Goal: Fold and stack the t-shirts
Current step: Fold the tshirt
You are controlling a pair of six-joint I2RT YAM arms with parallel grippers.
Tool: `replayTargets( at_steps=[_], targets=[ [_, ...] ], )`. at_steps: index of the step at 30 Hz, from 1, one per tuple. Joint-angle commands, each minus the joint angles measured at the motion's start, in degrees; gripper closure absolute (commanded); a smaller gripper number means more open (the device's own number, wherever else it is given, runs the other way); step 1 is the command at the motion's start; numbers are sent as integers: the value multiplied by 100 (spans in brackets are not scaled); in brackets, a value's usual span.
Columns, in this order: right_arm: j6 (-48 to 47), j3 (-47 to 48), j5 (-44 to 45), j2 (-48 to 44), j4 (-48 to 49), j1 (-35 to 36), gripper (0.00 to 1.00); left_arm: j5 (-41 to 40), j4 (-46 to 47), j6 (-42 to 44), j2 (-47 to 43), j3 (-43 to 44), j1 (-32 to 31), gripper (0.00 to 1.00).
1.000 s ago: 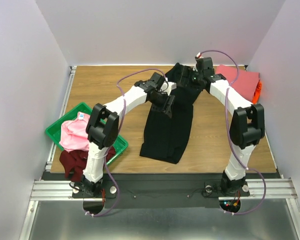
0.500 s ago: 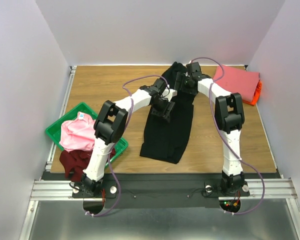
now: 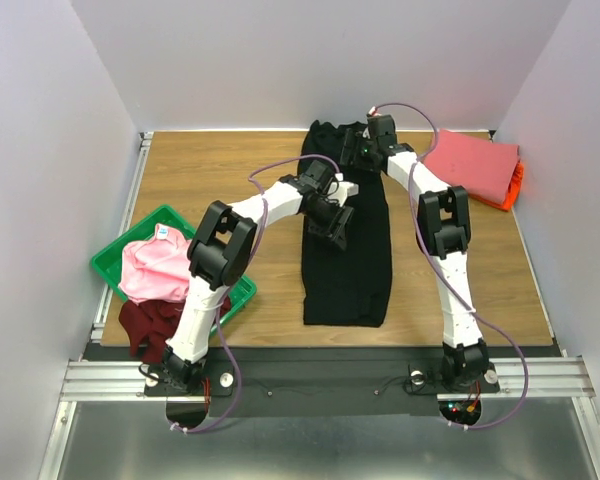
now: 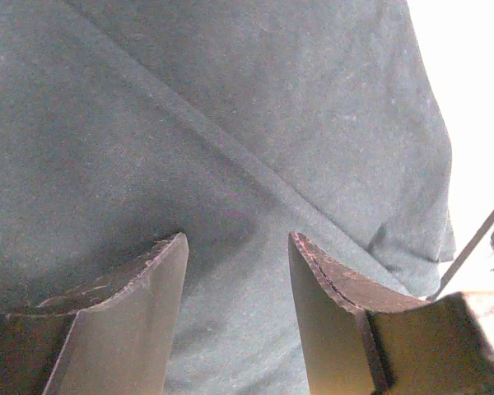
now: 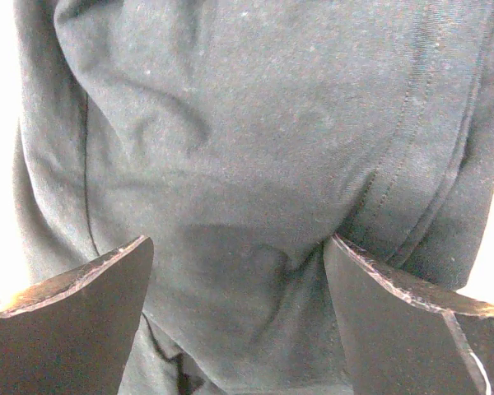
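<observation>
Wooden tabletop point(image 3: 200, 190), white walls, five tees: one black t-shirt point(image 3: 348, 270) stretched in a long strip down the middle, one coral-pink tee point(image 3: 470, 165) folded atop one orange tee point(image 3: 516, 182) far right, one light pink tee point(image 3: 145, 265) and one maroon tee point(image 3: 150, 322) at the single green tray point(image 3: 115, 262), left. Both arms reach over the black cloth, jaws apart and gripping nothing: left gripper point(image 3: 335, 222) mid-strip, right gripper point(image 3: 363, 150) spread wider at its far end.

From where I stand, a wooden tabletop point(image 3: 220, 170) sits boxed in by plain pale walls, a back wall point(image 3: 320, 60), a left wall point(image 3: 40, 180) and a right wall point(image 3: 580, 150), all evenly lit with only soft shadows. Across the near edge runs a black plate point(image 3: 320, 380) flanked by an aluminium rail point(image 3: 100, 380). Below that lies a dull grey metal sheet point(image 3: 320, 450).
</observation>
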Motion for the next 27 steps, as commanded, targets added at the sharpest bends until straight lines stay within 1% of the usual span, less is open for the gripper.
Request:
replayTargets(
  at_steps=[1, 5, 6, 7, 10, 11, 12, 13, 14, 15, 16, 17, 18, 20, 21, 24, 25, 27],
  targets=[
    [-60, 199, -363, 364, -308, 44, 9, -112, -126, -107, 27, 96, -133, 36],
    [-147, 42, -188, -311, -299, 44, 9, -894, -12, -458, -297, 861, -89, 34],
    [-226, -28, -92, -774, -299, 44, 9, -1200, 49, -563, -402, 1071, -80, 33],
    [-270, -220, -21, -996, -299, 44, 9, -1359, 119, -617, -647, 1126, -71, 32],
    [-437, -634, 233, -1778, -308, 44, 8, -1799, 270, -644, -1009, 1214, -18, 28],
    [-473, -1018, 295, -2372, -308, 53, 8, -1861, 191, -635, -1175, 1214, 25, 26],
    [-473, -1283, 392, -2639, -317, 44, 9, -1914, 112, -617, -1238, 1179, 43, 26],
    [-464, -1547, 427, -2964, -343, 44, 8, -1924, 7, -565, -1317, 1118, 52, 26],
    [-377, -2167, 454, -3516, -369, 44, 9, -1924, -203, -521, -1335, 1057, 61, 26],
    [-307, -2478, 463, -3808, -430, 44, 8, -1915, -301, -477, -1353, 969, 61, 26],
    [-245, -2777, 445, -4072, -614, 53, 8, -1897, -371, -433, -1422, 655, 61, 26],
    [-114, -3389, 410, -4536, -755, 61, 9, -1941, -468, -372, -1467, 330, 61, 26],
    [-60, -3656, 401, -4749, -1104, 114, 9, -1993, -521, -328, -1571, 170, 61, 26],
    [80, -4245, 419, -5171, -1458, 184, 9, -2107, -705, -240, -1694, -112, 70, 26],
    [220, -4778, 436, -5539, -1773, 289, 9, -2204, -784, -170, -1809, -313, 61, 26],
    [467, -5450, 577, -6086, -2258, 483, 10, -2301, -1092, -195, -2046, -604, 61, 26],
    [511, -5774, 542, -6375, -2416, 509, 11, -2310, -1145, -282, -2125, -805, 61, 26],
    [687, -6083, 507, -6735, -2829, 676, 12, -2232, -1321, -458, -2328, -1026, 61, 26]
  ],
)
